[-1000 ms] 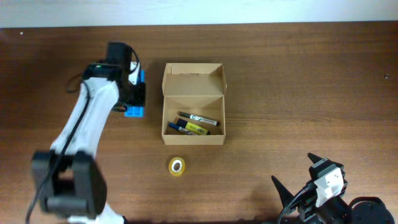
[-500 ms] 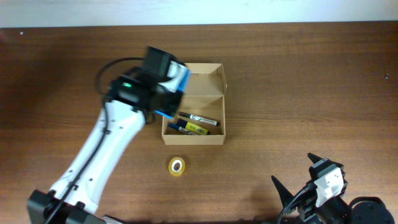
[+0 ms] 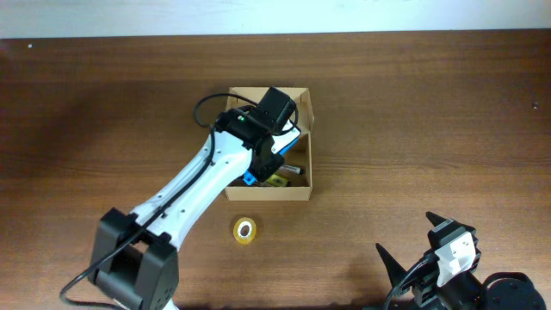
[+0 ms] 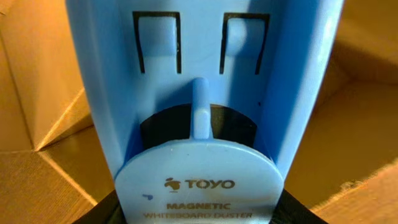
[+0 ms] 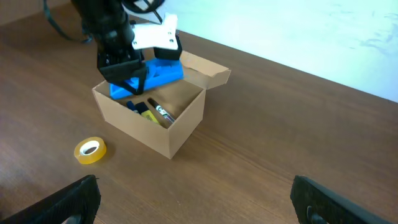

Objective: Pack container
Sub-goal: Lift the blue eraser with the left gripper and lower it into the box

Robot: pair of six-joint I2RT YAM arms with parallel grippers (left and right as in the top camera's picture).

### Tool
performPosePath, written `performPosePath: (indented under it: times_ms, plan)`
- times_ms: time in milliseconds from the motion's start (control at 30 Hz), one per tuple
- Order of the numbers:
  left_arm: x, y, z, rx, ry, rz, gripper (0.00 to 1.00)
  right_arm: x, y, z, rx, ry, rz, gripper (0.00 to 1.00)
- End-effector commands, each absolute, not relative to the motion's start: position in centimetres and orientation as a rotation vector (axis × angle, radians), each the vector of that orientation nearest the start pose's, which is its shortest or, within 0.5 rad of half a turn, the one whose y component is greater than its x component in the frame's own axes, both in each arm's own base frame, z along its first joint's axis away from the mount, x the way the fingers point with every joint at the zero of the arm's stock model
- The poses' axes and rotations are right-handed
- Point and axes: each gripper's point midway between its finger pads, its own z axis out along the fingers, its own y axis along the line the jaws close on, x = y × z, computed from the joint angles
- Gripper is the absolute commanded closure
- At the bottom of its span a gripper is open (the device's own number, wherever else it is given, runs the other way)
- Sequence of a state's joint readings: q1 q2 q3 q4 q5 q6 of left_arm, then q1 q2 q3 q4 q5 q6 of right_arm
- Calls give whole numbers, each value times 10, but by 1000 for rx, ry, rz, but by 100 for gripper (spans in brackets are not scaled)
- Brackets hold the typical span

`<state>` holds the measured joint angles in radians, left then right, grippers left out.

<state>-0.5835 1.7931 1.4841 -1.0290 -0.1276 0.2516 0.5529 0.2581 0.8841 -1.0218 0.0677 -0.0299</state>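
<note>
Half a second back my left gripper [image 3: 269, 145] carried the blue whiteboard duster [image 4: 199, 93] at the left rim of the cardboard box [image 3: 306, 185]. Now it hangs over the box's open compartment, clamped on the duster, which sits slanted just beneath my fingers and above the markers [image 3: 291, 170]. To do this well, I judge I should level the duster, lower it beside the markers rather than onto them, and let go only once it rests. From my wrist the duster fills the view, hiding my fingertips and the floor below, so I cannot tell whether it touches anything. My right gripper [image 3: 410, 239] idles well apart, spread wide.
</note>
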Motion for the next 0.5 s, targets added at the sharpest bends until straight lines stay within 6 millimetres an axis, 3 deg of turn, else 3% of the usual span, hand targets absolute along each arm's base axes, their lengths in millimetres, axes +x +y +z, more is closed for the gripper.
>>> performPosePath:
  times_ms: [0,467]
  plan:
    - [341,-190,107,1202,2644,207,50,139,68,280,-503,1902,262,1]
    - [341,-189,89,1226,2685,229,50,139,68,280,-503,1902,263,1]
